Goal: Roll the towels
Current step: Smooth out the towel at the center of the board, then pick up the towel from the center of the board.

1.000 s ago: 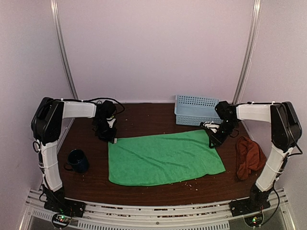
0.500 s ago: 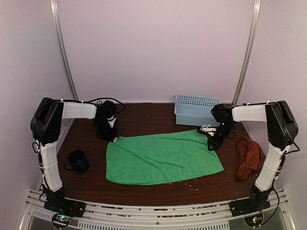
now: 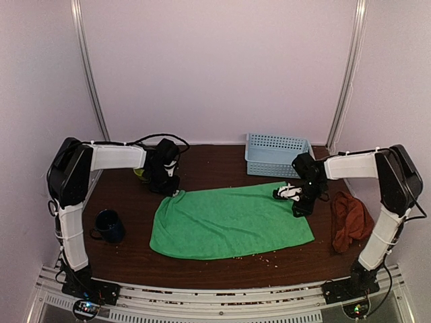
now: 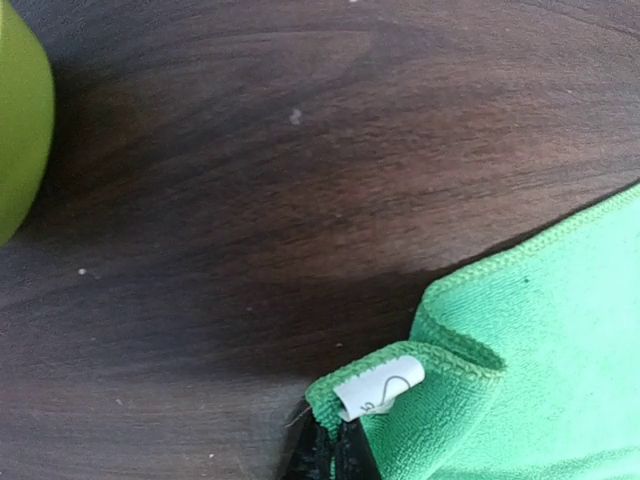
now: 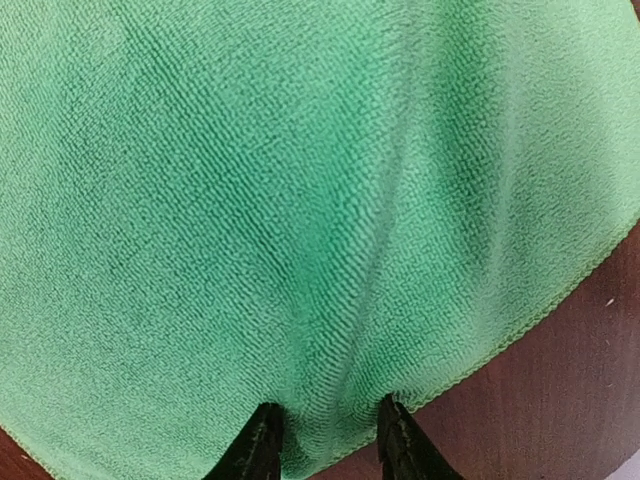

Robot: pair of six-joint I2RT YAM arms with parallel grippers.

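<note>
The bright green towel (image 3: pixel 229 222) lies spread flat in the middle of the table. My left gripper (image 3: pixel 170 187) is shut on its far left corner, which folds over and shows a white tag (image 4: pixel 380 388) just ahead of the gripper (image 4: pixel 335 452). My right gripper (image 3: pixel 301 204) is at the towel's far right corner. In the right wrist view its fingertips (image 5: pixel 258 445) stand a little apart with a bunched crease of green cloth (image 5: pixel 300 220) between them. The rust-red towel (image 3: pixel 349 222) lies crumpled at the right edge, untouched.
A light-blue basket (image 3: pixel 276 155) stands at the back right, just behind my right arm. A dark mug (image 3: pixel 108 225) sits at the left front. A yellow-green rounded object (image 3: pixel 140 175) lies just left of my left gripper and shows in the left wrist view (image 4: pixel 20 130). Crumbs dot the wood.
My left gripper moved right with the towel's far left corner, uncovering the yellow-green object. My right gripper moved slightly nearer. The towel's far edge is now shorter and slack.
</note>
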